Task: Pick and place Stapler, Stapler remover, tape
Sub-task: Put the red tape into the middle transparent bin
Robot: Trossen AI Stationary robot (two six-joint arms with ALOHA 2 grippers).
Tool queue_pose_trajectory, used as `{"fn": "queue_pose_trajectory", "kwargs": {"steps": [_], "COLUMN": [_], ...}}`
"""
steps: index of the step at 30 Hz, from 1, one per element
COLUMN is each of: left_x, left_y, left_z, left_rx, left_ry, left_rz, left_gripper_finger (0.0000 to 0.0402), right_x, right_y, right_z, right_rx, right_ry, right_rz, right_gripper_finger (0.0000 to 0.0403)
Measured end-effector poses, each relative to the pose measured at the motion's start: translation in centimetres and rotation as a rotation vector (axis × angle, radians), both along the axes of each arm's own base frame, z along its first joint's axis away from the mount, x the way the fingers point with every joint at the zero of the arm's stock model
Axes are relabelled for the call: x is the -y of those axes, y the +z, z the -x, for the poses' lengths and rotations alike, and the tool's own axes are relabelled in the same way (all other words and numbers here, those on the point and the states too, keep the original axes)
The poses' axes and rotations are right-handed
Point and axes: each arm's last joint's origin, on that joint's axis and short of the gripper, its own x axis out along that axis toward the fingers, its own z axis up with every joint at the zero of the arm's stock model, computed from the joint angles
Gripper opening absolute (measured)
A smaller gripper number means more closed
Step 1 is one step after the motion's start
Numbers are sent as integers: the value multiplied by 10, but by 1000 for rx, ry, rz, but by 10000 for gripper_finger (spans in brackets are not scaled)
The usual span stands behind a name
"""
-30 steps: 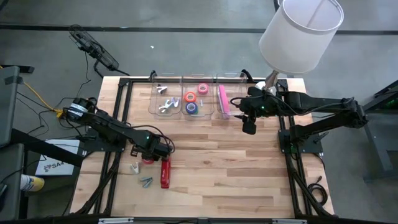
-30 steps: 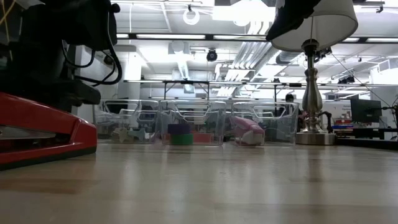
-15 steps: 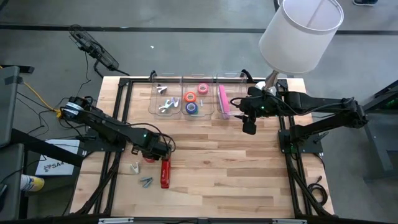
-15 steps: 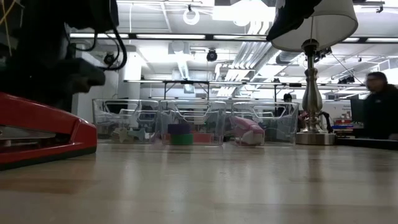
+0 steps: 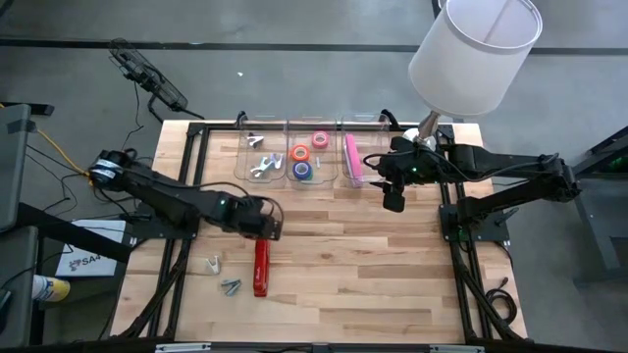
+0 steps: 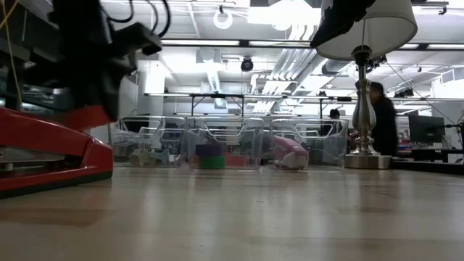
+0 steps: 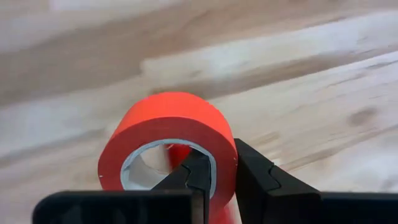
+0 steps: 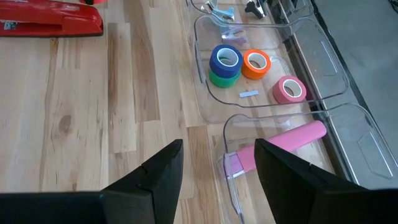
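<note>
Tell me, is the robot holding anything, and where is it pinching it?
The left end effector holds a red tape roll by its wall, one finger inside the ring, one outside. The right end effector holds nothing.

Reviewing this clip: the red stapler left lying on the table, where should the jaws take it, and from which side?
Probably across the narrow middle of the red stapler, coming straight down from above. It lies flat and long on the table, so its slim sides offer opposing faces, with open wood on both sides.

Legible text: "SA…" on the white box at the far left.
</note>
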Motion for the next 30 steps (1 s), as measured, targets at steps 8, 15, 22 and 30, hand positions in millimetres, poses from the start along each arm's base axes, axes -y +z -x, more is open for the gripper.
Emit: {"fn": "queue_pose_trajectory", "kwargs": {"steps": [8, 15, 22, 30], "left_x": [-32, -69, -106, -144], "left_y": [19, 35, 46, 56], "left_z": [-25, -40, -47, -49], "left_rx": [183, 310, 426, 542], "left_ry": [-27, -28, -14, 11], "left_rz": [-63, -151, -226, -304], "left_gripper_finger": [37, 37, 37, 37], "right_x": [0, 0, 0, 0], "right_y": [0, 0, 0, 0], "right_z": [0, 0, 0, 0], "right_rx": [1, 1, 1, 5], "right_ry": [-1, -2, -3, -20], "right_rz": [-2, -2, -2, -10], "right_gripper_finger": [188, 188, 188, 188]}}
